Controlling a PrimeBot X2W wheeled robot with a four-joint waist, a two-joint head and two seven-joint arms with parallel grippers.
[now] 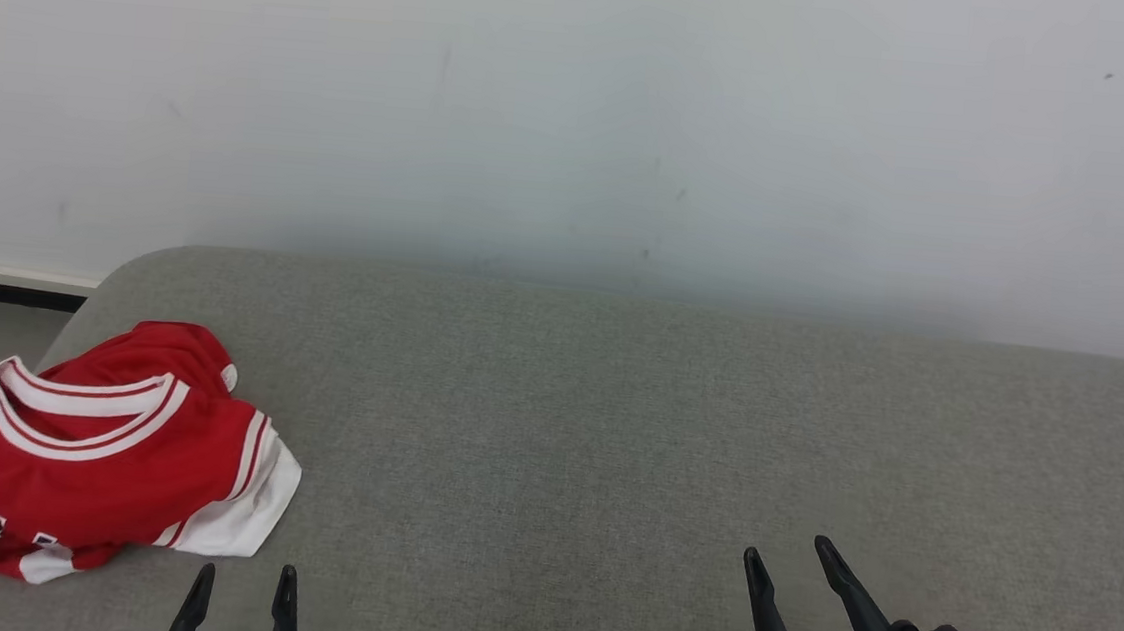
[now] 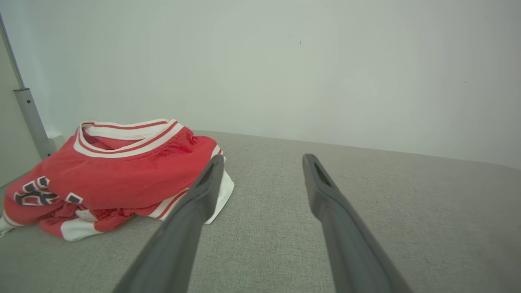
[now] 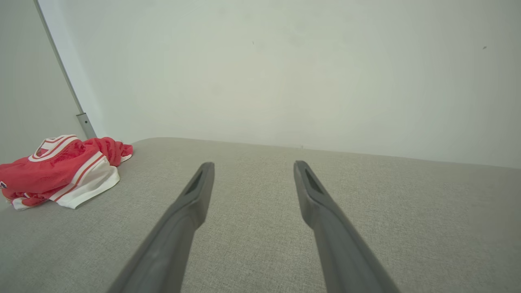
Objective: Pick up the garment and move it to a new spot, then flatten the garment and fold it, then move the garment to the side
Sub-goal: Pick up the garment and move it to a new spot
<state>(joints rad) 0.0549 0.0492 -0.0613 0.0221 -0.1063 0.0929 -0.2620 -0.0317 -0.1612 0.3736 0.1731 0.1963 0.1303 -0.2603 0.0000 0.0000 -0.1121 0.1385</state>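
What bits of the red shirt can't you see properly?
- Head view: red shirt, lettering partly hidden by its folds.
- Left wrist view: its underside, buried in its own crumples.
- Head view: left tool, base cut off by bottom edge.

My left hand point(image 1: 247, 570) sits low on my left, fingers spread wide and holding nothing. My right hand point(image 1: 786, 548) reaches slightly further forward, fingers equally wide, empty.

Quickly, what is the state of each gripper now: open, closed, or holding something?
Left gripper: open, holding nothing; the red garment lies just ahead of it.
Right gripper: open, holding nothing.
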